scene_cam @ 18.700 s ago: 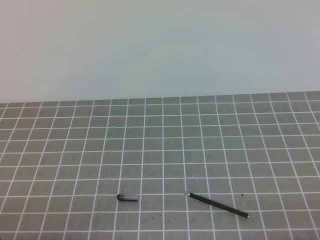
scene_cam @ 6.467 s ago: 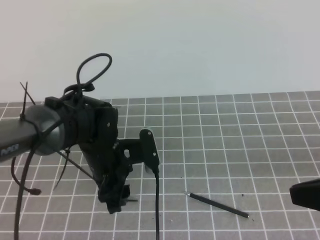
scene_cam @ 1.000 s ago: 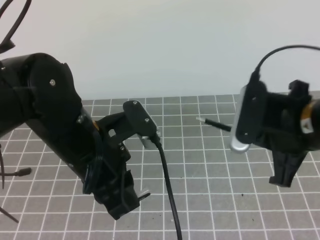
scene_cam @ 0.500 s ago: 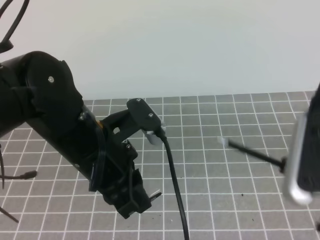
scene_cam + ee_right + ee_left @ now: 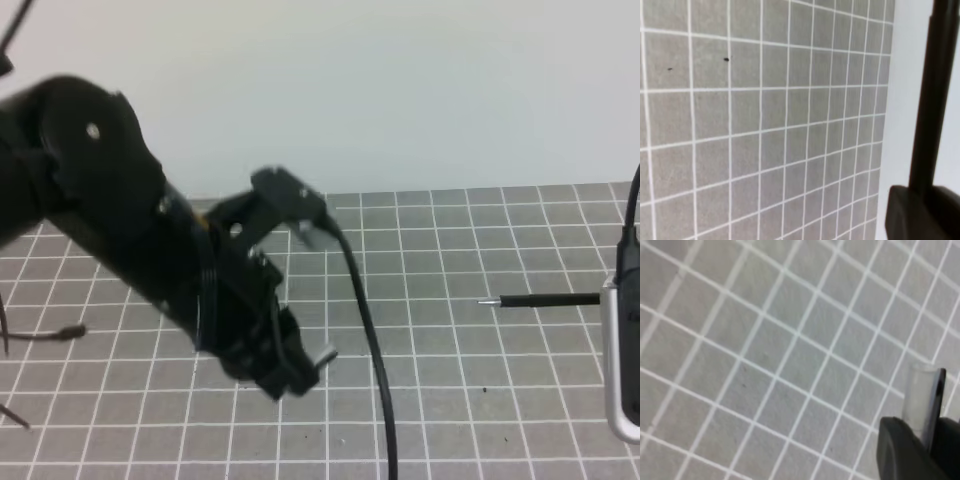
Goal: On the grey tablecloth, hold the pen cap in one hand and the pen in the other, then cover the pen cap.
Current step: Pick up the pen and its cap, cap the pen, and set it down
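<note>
The grey tablecloth (image 5: 450, 400) fills the lower part of the high view. My left gripper (image 5: 300, 372) is shut on the pen cap (image 5: 323, 354) and holds it above the cloth, the cap's end poking out to the right. In the left wrist view the pen cap (image 5: 921, 392) sticks out from between the dark fingers (image 5: 905, 450). My right gripper (image 5: 606, 299), at the right edge, is shut on the pen (image 5: 545, 299), held level with its silvery tip pointing left towards the cap. In the right wrist view the pen (image 5: 935, 90) rises from the fingers (image 5: 905, 212). Cap and pen are several grid squares apart.
A black cable (image 5: 370, 330) hangs from the left arm's wrist camera (image 5: 285, 195) down across the middle. The right arm's silver wrist camera (image 5: 622, 365) sits at the right edge. A pale wall (image 5: 400, 90) stands behind the cloth (image 5: 765, 365), which has a few dark specks (image 5: 726, 59).
The right gripper has turned the pen level, with its tip further right than before. The left gripper has risen and moved right with the cap.
</note>
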